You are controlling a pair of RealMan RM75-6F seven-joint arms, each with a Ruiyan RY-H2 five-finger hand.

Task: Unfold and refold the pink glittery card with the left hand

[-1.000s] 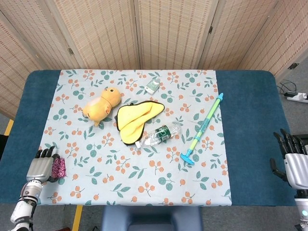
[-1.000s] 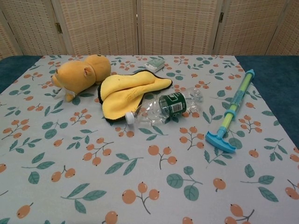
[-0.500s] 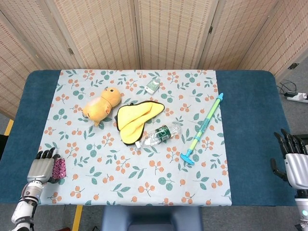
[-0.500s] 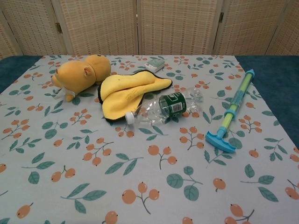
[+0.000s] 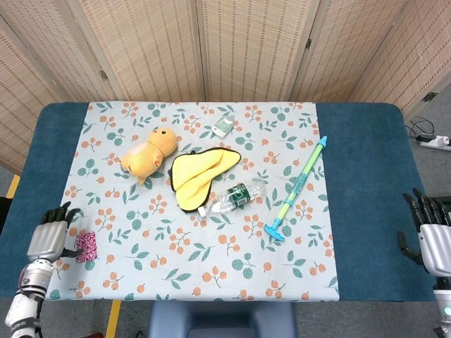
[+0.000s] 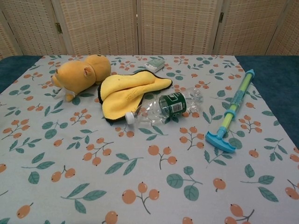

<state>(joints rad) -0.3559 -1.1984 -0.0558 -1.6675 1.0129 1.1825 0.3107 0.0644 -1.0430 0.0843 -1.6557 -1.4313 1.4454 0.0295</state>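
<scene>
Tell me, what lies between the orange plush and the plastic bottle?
A yellow cloth lies between the plush and the bottle, seen in both views.

Table (image 5: 366,162): blue top, with a floral cloth (image 5: 211,246) spread across its middle.
On cloth: plush toy (image 5: 146,151), yellow rag (image 5: 196,171), bottle (image 5: 232,196), small box (image 5: 223,127), toy pump (image 5: 296,189), pink card (image 5: 86,246) at left edge.

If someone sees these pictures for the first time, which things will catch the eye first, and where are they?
The yellow cloth lies near the middle of the floral tablecloth, with the orange plush toy to its left and a clear plastic bottle below it. A blue-green water pump toy lies diagonally at the right. At the near left edge, the small pink glittery card lies beside the left hand.
</scene>
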